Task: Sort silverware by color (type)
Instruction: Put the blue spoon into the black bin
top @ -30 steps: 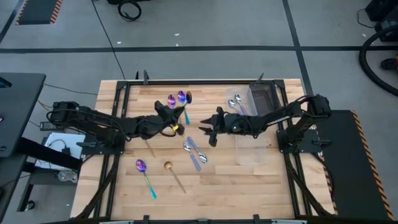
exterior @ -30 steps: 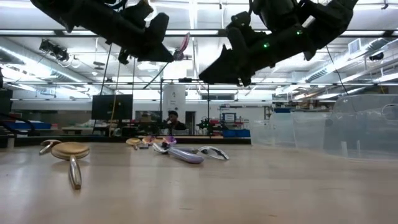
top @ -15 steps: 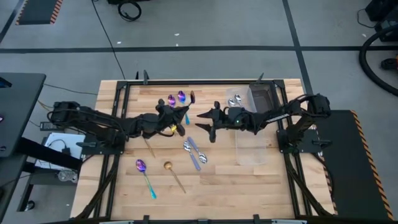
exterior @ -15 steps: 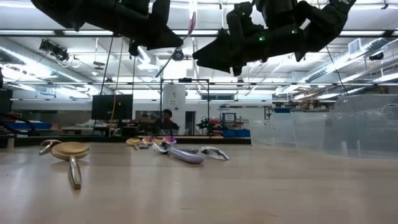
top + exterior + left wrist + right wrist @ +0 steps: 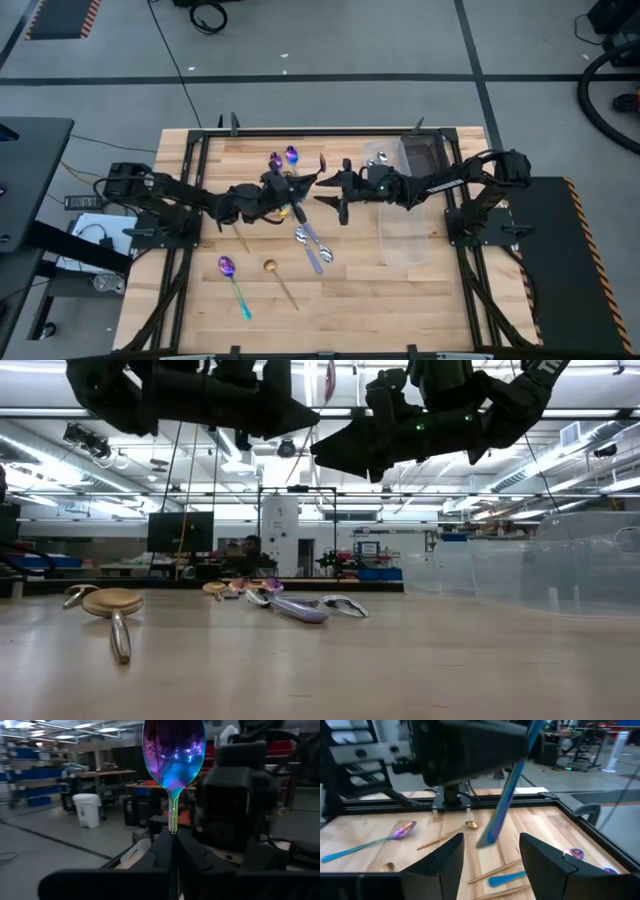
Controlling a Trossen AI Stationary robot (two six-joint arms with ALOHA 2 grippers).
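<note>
My left gripper (image 5: 303, 183) hangs above the table's middle, shut on an iridescent purple-blue spoon (image 5: 173, 752) with a teal handle. The spoon stands bowl up (image 5: 328, 380). My right gripper (image 5: 331, 198) faces it from the right, open. In the right wrist view the teal handle (image 5: 506, 795) slants down in front of the two fingers (image 5: 440, 865), touching neither. More silverware lies on the table: two purple spoons (image 5: 283, 157) at the far side, silver spoons (image 5: 311, 245) in the middle, a purple spoon (image 5: 232, 280) and a gold spoon (image 5: 280, 280) near the front, and silver spoons (image 5: 378, 160) at the far right. My left gripper pinches the spoon's handle just below the bowl (image 5: 172, 827) between its two fingers. The fingers point about level toward the table's right and lie across the spoon. The spoon is lifted clear, nearly upright, with its bowl above the fingers and its teal handle hanging below them (image 5: 487, 837).
Two clear plastic containers stand on the right, one at the far side (image 5: 425, 158) and one nearer (image 5: 408, 238). A gold spoon (image 5: 240, 235) lies under my left arm. The wooden table top (image 5: 360, 300) is bare along the near right.
My left gripper has tipped up from slanting a little downward to about level and gone toward the table's right, swinging the spoon's bowl up. My right gripper has shifted a little toward the far edge, risen slightly, and spread its fingers wider.
</note>
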